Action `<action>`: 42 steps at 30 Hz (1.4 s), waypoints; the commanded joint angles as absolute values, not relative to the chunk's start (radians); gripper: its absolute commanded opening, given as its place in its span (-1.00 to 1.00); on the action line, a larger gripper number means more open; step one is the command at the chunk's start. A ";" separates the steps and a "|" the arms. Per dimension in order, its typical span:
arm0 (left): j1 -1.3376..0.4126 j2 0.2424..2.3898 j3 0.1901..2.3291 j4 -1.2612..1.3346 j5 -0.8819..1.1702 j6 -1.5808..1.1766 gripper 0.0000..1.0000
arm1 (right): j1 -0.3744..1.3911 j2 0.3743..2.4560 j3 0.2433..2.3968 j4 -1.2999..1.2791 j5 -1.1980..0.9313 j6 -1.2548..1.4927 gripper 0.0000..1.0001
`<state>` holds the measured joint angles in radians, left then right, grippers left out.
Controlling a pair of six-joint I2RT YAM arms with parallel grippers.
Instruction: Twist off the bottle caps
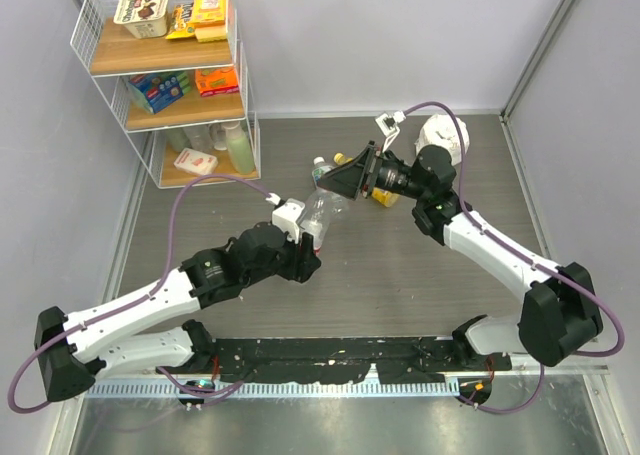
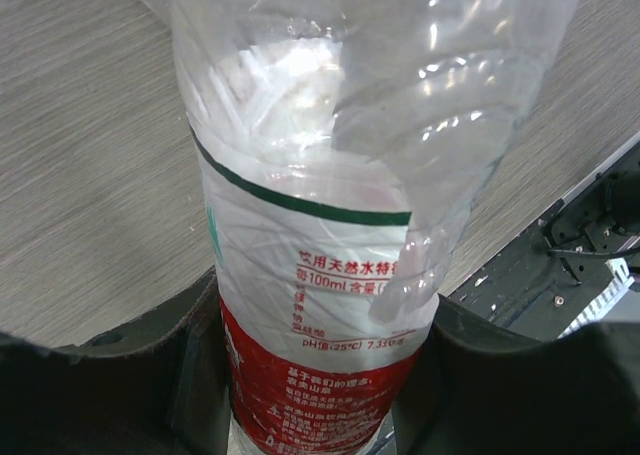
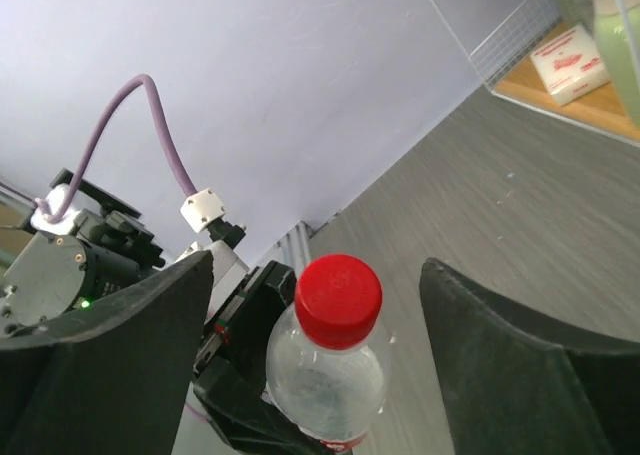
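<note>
Red round plastic screw cap [image 3: 338, 297]: covered by the right pincer [image 1: 347, 178] in the overhead view.
Clear plastic bottle with red label [image 2: 318, 305]: neck cut off by the left wrist view's top edge; base hidden inside the left pincer [image 2: 318, 385].
Yellow-orange bottle [image 1: 385, 196]: mostly behind the right arm [image 1: 490, 250]; yellow cap visible beside the gripper.
Small clear bottle behind the held one [image 1: 320, 167]: label too small to tell.
White lumpy thing [image 1: 441, 133]: partly behind that arm's cable, unidentifiable.
White wire shelf rack [image 1: 125, 57]: only a corner inside the right wrist view; package print unreadable overhead.
</note>
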<state>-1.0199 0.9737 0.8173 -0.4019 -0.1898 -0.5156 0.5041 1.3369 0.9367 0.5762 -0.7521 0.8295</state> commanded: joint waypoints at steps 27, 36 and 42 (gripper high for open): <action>-1.020 0.942 0.847 -0.673 -0.146 -0.672 -1.00 | 0.512 1.030 0.947 -0.093 -0.340 0.632 1.00; -1.020 0.735 0.714 -0.632 -0.052 -0.840 -1.00 | 0.512 0.734 0.865 -0.340 -0.295 0.608 1.00; -1.020 0.627 0.655 -0.652 -0.090 -0.884 -1.00 | 0.511 0.637 0.868 -0.488 -0.233 0.580 1.00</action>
<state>-1.0199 0.6685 0.6704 -0.6693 -0.0856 -0.8314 0.5087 0.6636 0.8597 -0.3737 -0.2859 0.6151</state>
